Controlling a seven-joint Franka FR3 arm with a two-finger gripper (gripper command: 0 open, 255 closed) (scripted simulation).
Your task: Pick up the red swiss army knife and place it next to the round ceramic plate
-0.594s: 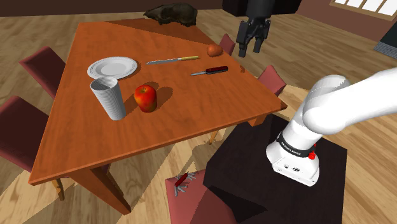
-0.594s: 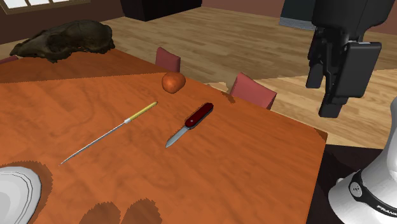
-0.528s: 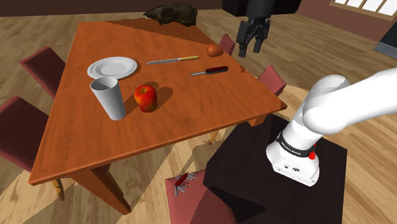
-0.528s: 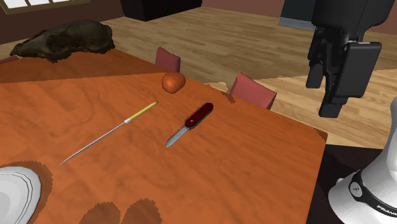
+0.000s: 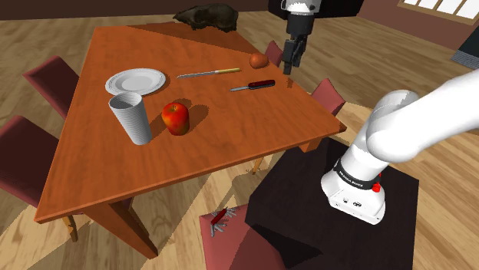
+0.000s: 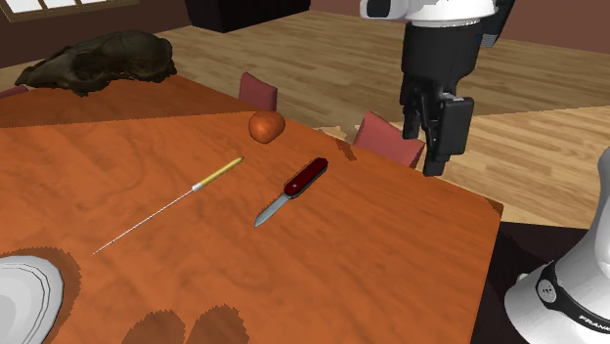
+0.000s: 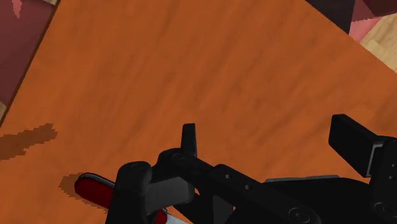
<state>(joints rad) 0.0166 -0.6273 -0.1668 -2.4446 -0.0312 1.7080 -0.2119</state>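
The red swiss army knife (image 5: 253, 86) lies flat on the wooden table (image 5: 230, 130), blade out, near the edge on the shoulder view's right. Its red handle (image 6: 306, 175) points toward that edge. The round white plate (image 5: 136, 80) sits across the table, with its rim (image 6: 21, 290) at the second exterior view's lower left. My gripper (image 5: 290, 63) hangs open above the table edge, beside and higher than the knife. Its fingers (image 6: 437, 137) stand apart, nothing between them. In the wrist view the red handle (image 7: 94, 189) peeks out beside the gripper (image 7: 267, 133).
A long thin knife with a yellow handle (image 5: 207, 73) lies between the plate and the red knife. A white ribbed cup (image 5: 130, 117) and a red apple (image 5: 176, 118) stand nearer. A dark lump (image 5: 206, 15) sits at the far corner. Dark red chairs (image 5: 328, 95) surround the table.
The gripper has swung from beyond the table's edge to the shoulder view's left, over the edge and closer to the red knife, and has turned about its axis. The objects have not moved.
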